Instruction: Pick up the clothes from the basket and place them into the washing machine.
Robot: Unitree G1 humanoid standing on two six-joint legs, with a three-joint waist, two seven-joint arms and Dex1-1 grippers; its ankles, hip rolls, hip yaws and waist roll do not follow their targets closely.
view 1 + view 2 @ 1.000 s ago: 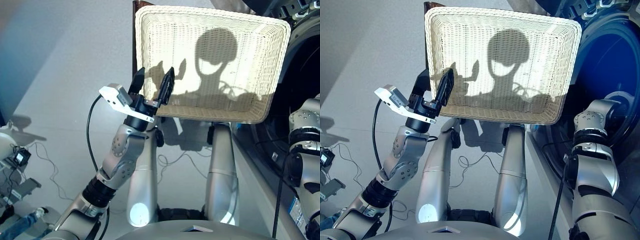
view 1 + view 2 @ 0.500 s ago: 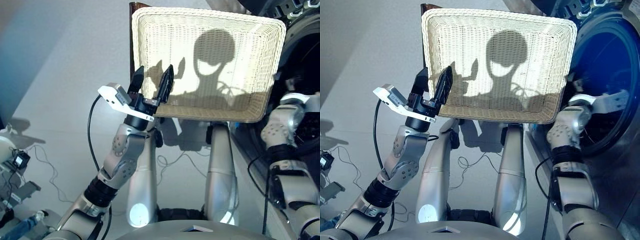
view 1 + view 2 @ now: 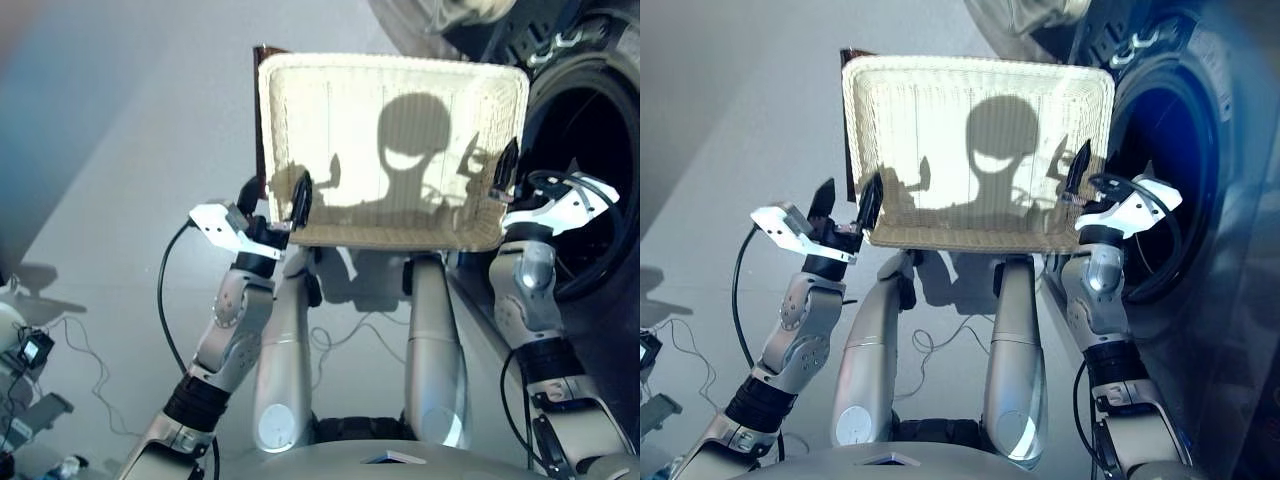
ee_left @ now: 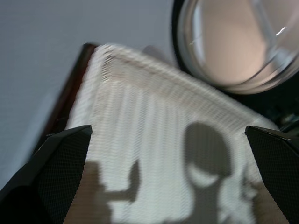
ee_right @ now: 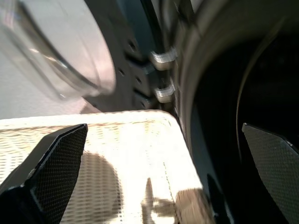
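The right gripper has come out of the machine to the basket's right edge, fingers wide, empty; left gripper wide at its near-left corner; basket bare, no clothes visible, so loading looks done.

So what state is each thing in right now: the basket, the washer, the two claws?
Cream-white woven wicker basket: empty, no clothes visible in it.
Dark grey front-loading washing machine: round glass door swung open, drum mouth dark.
Left gripper: open, empty.
Right gripper: open, empty.
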